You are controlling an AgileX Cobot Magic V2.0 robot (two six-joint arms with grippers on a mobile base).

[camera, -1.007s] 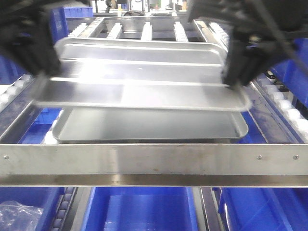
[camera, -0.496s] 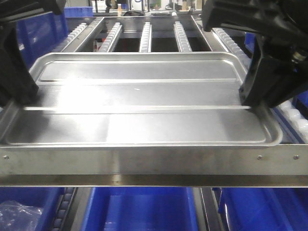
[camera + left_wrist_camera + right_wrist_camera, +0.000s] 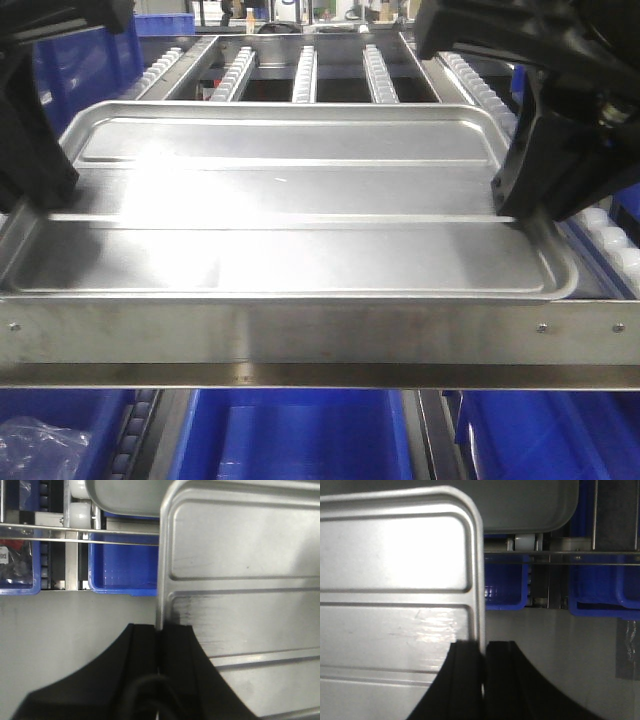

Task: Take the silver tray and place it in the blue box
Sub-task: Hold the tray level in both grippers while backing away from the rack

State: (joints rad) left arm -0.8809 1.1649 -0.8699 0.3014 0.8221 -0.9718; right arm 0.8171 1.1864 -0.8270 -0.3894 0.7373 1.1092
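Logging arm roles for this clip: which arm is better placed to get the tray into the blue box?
Neither alone. The left gripper clamps the left rim of the silver tray, the right gripper its right rim, so both should probably lower it together into the blue box.

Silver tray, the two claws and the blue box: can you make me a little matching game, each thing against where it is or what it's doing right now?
Things:
1. silver tray
2. left gripper
3. right gripper
4. blue box

Places or states:
A. low down, beneath the steel crossbar
B. shut on the tray's right rim
C. held up between both arms
D. shut on the tray's left rim

Pairs: 1-C, 2-D, 3-B, 4-A.
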